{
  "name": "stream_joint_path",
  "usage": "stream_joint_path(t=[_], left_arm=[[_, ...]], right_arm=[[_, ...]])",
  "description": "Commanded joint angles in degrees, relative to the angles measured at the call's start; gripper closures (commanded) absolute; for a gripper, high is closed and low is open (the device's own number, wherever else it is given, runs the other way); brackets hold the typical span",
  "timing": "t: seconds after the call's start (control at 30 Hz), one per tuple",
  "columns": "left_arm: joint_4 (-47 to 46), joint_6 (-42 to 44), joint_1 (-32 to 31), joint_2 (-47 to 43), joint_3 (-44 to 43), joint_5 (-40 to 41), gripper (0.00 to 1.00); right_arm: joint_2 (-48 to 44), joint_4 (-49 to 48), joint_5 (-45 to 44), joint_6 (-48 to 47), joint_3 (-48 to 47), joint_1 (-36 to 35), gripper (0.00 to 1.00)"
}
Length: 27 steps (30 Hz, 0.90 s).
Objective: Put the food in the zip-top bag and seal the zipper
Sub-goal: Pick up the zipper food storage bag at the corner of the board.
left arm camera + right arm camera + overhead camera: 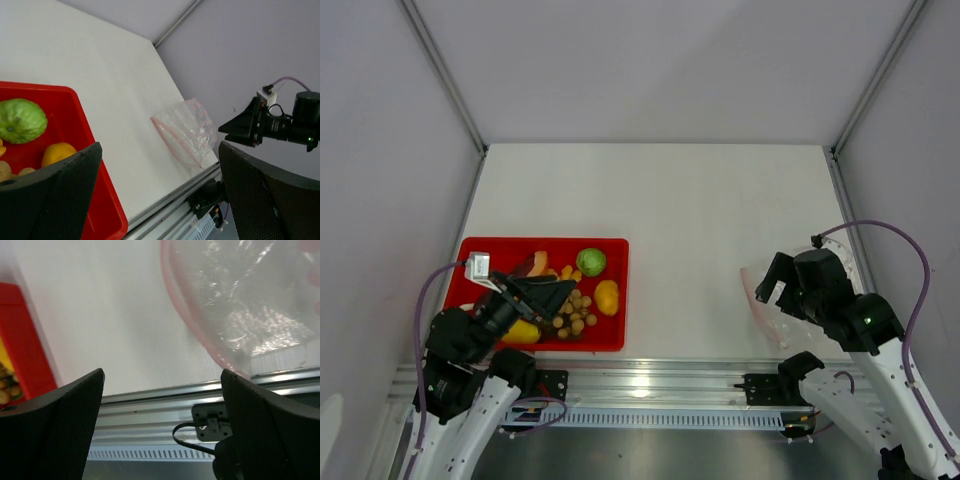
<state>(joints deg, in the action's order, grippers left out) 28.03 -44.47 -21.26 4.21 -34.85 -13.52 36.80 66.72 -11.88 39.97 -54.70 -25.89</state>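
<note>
The food lies in a red tray (612,245) at the near left: a green ball (590,262), a yellow lemon (607,296), small tan balls (576,316) and an orange-brown wedge (534,265). My left gripper (555,300) hovers open over the tray's near part, holding nothing. The left wrist view shows the green ball (20,120) and the lemon (59,152) beside its finger. The clear zip-top bag (761,300) lies at the near right edge, partly hidden under my open, empty right gripper (776,290). In the right wrist view the bag (245,305) shows its pink zipper (182,315).
A metal rail (660,385) runs along the table's near edge below both grippers. The enclosure's grey walls stand close on the left, right and back. The bag (187,132) sits right at the table's near right corner, beside the right arm (280,122).
</note>
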Motion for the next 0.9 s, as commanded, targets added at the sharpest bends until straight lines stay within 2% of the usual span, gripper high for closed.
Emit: stream_joint_path(t=[0.0,0.1,0.17,0.2,0.3,0.33,0.4,0.57,0.67,0.73,0.87], left_arm=[[5.9,4.0,-0.2,1.9,-1.6,-2.6,0.01],[5.8,3.2,-0.2,2.7,-0.7,-3.4,0.0],[5.8,3.2,-0.3,3.6,-0.4,-3.9,0.01],[5.7,3.2,-0.2,4.8,-0.3,-4.4,0.01],[6.3,4.0,-0.2,6.8,-0.9,-5.0,0.01],[6.5,4.3,-0.2,7.9,-1.4,-5.3,0.0],[7.3,4.9,-0.2,8.8,-2.0,-5.4,0.01],[8.4,6.1,-0.2,10.3,-3.2,-5.1,0.0],[8.8,6.7,-0.2,10.2,-3.8,-4.9,0.01],[9.1,6.8,-0.2,10.0,-3.8,-4.8,0.0],[9.1,6.5,-0.2,9.9,-3.6,-4.6,0.0]], right_arm=[[4.0,4.0,-8.3,-2.5,-3.5,-0.1,0.01],[8.1,3.4,-9.4,-3.2,-5.1,-0.3,0.01],[15.6,4.1,-9.9,-3.5,-7.6,-0.8,0.01],[18.4,5.9,-13.1,-2.9,-8.7,-2.0,0.01],[26.0,7.9,-21.1,1.4,-13.0,-11.6,0.01],[27.7,10.0,-26.8,2.7,-14.2,-14.0,0.01],[32.6,11.6,-30.2,4.2,-17.4,-18.0,0.01],[39.8,11.2,-31.9,-0.9,-19.2,-18.4,0.01],[40.4,10.5,-34.3,-1.2,-18.4,-18.1,0.01],[40.2,8.8,-32.9,-4.1,-17.8,-17.6,0.01],[44.5,9.6,-30.8,-3.3,-18.8,-17.4,0.09]])
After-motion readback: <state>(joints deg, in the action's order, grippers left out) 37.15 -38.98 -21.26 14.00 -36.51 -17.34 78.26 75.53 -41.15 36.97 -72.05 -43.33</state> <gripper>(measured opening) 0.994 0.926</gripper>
